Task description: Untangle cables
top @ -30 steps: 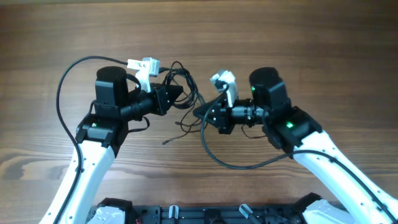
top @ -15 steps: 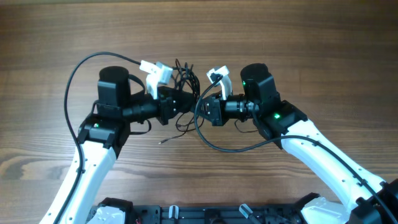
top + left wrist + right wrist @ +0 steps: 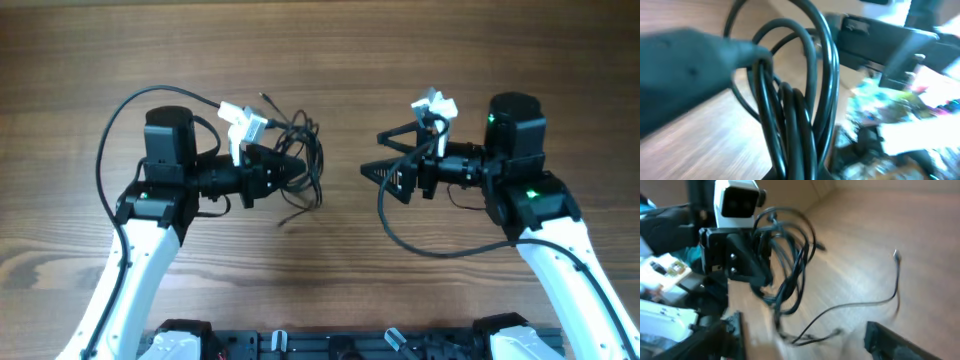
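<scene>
**Wood table (image 3: 330,40): left gripper (image 3: 296,166) shut on cables (image 3: 303,132), right gripper (image 3: 379,153) spread apart**

Seen from overhead w/ both arms coming up from bottom edge, elbows out, forearms turned inward so wrists face each other across centre.

L arm: bends at elbow near L side, runs level toward the right, ends w/ fingers together, clamped on the bunch. From L wrist cam: dark finger (image 3: 685,65) pressed vs. several black loops standing upright, v. close to lens, blurry.

R arm: rises from bottom-R corner, folds at elbow, points left. Fingers splayed wide, nothing between them, well apart from the bunch. From R wrist cam: own fingertips (image 3: 890,340) at lower corners, blurred.

Cables: gathered in loose loops at L tip, hanging off it toward wood, approx. centre-left of table. One thin strand hangs in the air below the bunch. In R wrist view, dangle under L tip, w/ one strand sticking out right in the air to small plug end (image 3: 896,255).
</scene>
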Motion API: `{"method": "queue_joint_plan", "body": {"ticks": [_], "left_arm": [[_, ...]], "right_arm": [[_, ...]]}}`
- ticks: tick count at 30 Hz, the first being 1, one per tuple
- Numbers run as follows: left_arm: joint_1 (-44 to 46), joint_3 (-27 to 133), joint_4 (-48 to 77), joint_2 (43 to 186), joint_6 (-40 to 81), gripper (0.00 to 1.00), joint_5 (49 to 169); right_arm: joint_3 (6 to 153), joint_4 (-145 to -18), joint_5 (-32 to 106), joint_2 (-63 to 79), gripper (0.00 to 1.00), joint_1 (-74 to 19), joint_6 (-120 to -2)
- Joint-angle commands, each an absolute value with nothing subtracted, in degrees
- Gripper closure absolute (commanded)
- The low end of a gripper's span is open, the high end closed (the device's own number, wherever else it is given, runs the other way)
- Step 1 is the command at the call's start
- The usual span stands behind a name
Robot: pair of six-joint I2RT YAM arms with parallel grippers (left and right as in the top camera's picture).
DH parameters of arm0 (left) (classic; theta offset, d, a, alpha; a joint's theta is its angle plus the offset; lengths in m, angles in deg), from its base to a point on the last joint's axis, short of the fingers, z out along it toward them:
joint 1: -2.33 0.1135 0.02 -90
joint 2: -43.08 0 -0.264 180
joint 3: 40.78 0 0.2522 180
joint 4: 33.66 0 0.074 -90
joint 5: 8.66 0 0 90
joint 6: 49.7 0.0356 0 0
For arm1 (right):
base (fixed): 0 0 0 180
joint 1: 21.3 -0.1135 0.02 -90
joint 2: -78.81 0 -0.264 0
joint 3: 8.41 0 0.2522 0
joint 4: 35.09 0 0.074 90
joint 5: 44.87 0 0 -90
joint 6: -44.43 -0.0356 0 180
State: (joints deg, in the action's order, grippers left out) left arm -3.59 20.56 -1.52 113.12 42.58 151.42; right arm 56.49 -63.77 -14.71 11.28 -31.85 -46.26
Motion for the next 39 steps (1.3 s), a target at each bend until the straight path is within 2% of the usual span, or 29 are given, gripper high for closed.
{"method": "queue_joint_plan", "body": {"ticks": [1,4,8,14,15,21,29,31,33,35,39], "left_arm": [[-3.2,20.6,-2.1,117.7,46.1,0.96,167.4],[-3.2,20.6,-2.3,120.0,46.1,0.96,171.2],[-4.0,20.7,-2.2,120.0,46.1,0.96,171.6],[-5.5,20.7,-2.2,120.0,46.1,0.96,171.7],[-5.8,20.6,-2.2,120.0,46.1,0.96,171.7],[-10.0,20.7,-2.2,120.0,46.1,0.96,171.7],[-11.0,20.7,-2.5,120.0,46.1,0.96,171.7],[-11.0,20.6,-2.5,120.0,45.9,0.96,171.7],[-11.0,20.6,-2.4,120.0,44.7,0.96,171.7],[-11.0,20.7,-2.4,119.8,42.8,0.96,171.7],[-11.1,20.6,-2.2,118.1,42.8,0.96,171.7]], "right_arm": [[57.4,-62.8,-15.6,11.0,0.16,-32.8,-39.9],[57.4,-61.5,-3.9,10.9,0.18,-35.6,-41.2],[57.4,-53.7,-0.1,10.8,0.18,-40.4,-44.5],[57.4,-51.8,12.5,10.6,0.2,-46.1,-44.7],[57.4,-51.4,14.0,10.4,0.24,-46.1,-44.8],[57.4,-47.9,16.1,6.5,0.28,-46.1,-47.9],[57.4,-45.9,6.2,4.7,0.25,-46.1,-50.3],[57.4,-44.6,10.2,1.9,0.25,-46.1,-50.3],[57.4,-44.4,18.3,0.2,0.32,-45.8,-51.3],[57.4,-44.2,32.2,-1.6,0.34,-43.9,-57.9],[57.4,-44.3,35.1,-2.4,0.36,-35.5,-61.1]]}}
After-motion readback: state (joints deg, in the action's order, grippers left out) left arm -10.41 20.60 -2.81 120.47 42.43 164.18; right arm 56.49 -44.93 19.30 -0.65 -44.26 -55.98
